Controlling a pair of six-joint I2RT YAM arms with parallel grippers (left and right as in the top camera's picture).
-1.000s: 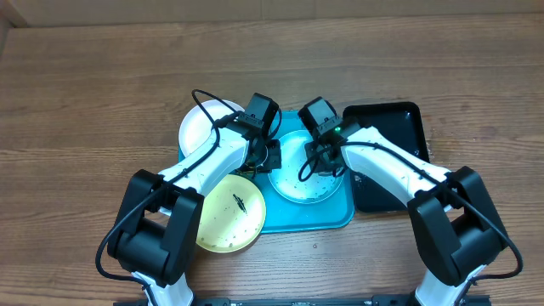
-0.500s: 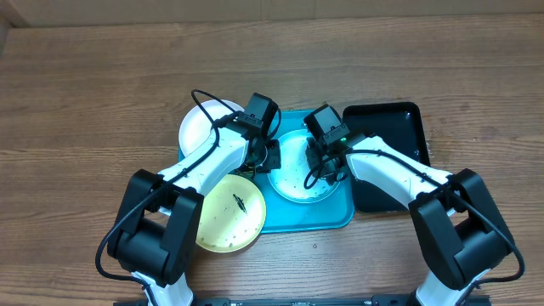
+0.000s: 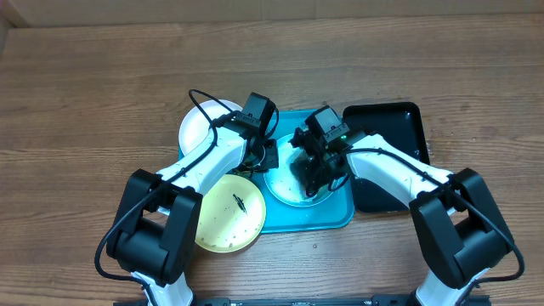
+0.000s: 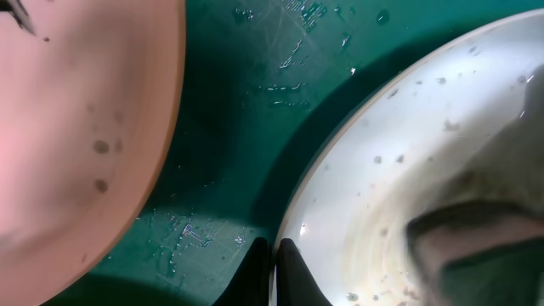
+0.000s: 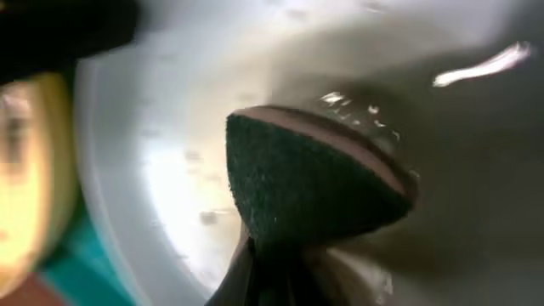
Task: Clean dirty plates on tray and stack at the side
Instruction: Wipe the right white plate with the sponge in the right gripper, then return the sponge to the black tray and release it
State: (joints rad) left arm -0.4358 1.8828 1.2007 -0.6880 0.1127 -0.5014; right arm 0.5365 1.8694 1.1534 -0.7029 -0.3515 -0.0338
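The teal tray [image 3: 340,212] carries a pale blue-green dirty plate [image 3: 285,189], speckled with crumbs. My left gripper [image 3: 270,158] is shut on that plate's left rim; in the left wrist view the fingertips [image 4: 274,270] pinch the edge of the plate [image 4: 399,161]. My right gripper [image 3: 313,174] is shut on a sponge with a dark green scouring face [image 5: 310,191], which presses on the plate's inside [image 5: 161,170]. A yellow-green dirty plate [image 3: 228,212] overlaps the tray's front left corner. A white plate [image 3: 202,127] overlaps the tray's back left corner.
A glossy black tray [image 3: 395,127] lies right of the teal one, under my right forearm. Bare wooden table [image 3: 85,102] surrounds everything. The left wrist view also has a speckled plate edge [image 4: 85,136] at its left over the scratched teal tray floor [image 4: 246,102].
My right gripper has carried the sponge from the plate's back edge forward and left onto its middle. The left gripper has held the rim without moving.
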